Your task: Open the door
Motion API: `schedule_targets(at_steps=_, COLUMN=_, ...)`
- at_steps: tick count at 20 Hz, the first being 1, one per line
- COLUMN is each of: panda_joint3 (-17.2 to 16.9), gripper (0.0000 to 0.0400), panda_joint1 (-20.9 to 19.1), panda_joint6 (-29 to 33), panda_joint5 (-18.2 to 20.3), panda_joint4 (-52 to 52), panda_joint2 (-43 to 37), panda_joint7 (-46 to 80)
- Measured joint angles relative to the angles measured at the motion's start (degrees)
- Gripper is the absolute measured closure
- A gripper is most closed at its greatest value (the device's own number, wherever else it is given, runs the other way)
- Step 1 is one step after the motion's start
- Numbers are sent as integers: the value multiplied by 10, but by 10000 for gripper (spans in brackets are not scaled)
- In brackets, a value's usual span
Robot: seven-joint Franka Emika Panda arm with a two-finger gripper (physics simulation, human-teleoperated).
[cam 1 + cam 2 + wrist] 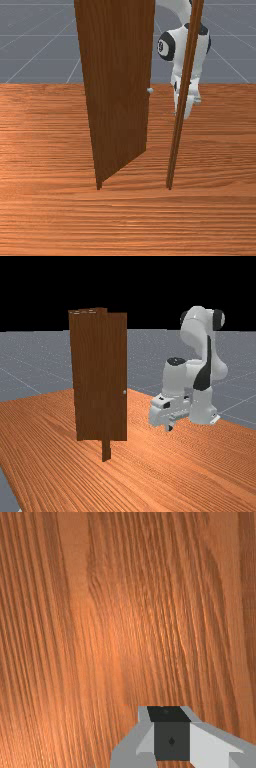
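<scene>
Desk [35, 150]: one, orange-brown wood with long, wavy lines, seen in all three views.
Door [117, 85]: one, tall, flat and dark brown, with thin wood lines running up and down. In the front view it was left of the middle, its bottom edge slanting.
Door's place: up on the desk, also left of the middle in the far view.
How open: partly. A gap showed in the front view between the door's knob edge and the post.
Foot: one, short and brown, under the door in the far view [106, 451].
Knob [150, 90]: one, small, round and light grey, on the door's right edge in both the front and far views.
Post [175, 150]: one, thin and brown, standing apart from that edge, on the front view's right. It hid a bit of the arm.
Arm [200, 338]: one, white and grey with black bits, on the right side of both views.
Gripper [169, 427]: one, above the desk, well apart from the knob, to its right in the far view. I could not tell how wide open it was, or if it held anything.
</scene>
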Motion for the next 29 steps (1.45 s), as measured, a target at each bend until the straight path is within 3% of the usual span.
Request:
schedule_targets(at_steps=3, panda_joint3=-9, gripper=400, panda_joint1=-7, panda_joint6=-98, panda_joint5=0, panda_joint4=259, panda_joint2=159, panda_joint7=-21)
schedule_targets(at_steps=5, panda_joint3=-36, gripper=400, panda_joint1=11, panda_joint6=-199, panda_joint5=-29, panda_joint4=463, panda_joint2=276, panda_joint7=-1)
schedule_targets(at_steps=6, panda_joint3=-18, gripper=400, panda_joint1=-8, panda_joint6=-233, panda_joint5=4, panda_joint4=523, panda_joint2=309, panda_joint7=-27)
schedule_targets(at_steps=7, panda_joint3=-27, gripper=400, panda_joint1=-3, panda_joint6=-206, panda_joint5=-10, panda_joint4=503, panda_joint2=302, panda_joint7=-16)
schedule_targets(at_steps=9, panda_joint3=-9, gripper=400, panda_joint1=-29, panda_joint6=-180, panda_joint5=-9, panda_joint4=466, panda_joint2=284, panda_joint7=-106)
schedule_targets(at_steps=13, panda_joint3=42, gripper=400, panda_joint1=-115, panda_joint6=-129, panda_joint5=-19, panda_joint4=376, panda_joint2=235, panda_joint7=-434)
schedule_targets(at_steps=19, panda_joint3=73, gripper=400, panda_joint1=-154, panda_joint6=-113, panda_joint5=1, panda_joint4=297, panda_joint2=186, panda_joint7=-616)
schedule_targets(at_steps=24, panda_joint3=81, gripper=400, panda_joint1=-191, panda_joint6=-112, panda_joint5=28, panda_joint4=248, panda_joint2=154, panda_joint7=-726)
schedule_targets(at_steps=26, panda_joint3=76, gripper=400, panda_joint1=-232, panda_joint6=-115, panda_joint5=17, panda_joint4=255, panda_joint2=159, panda_joint7=-819)
schedule_targets(at_steps=29, panda_joint3=58, gripper=400, panda_joint1=-277, panda_joint6=-121, panda_joint5=25, panda_joint4=266, panda_joint2=165, panda_joint7=-853)
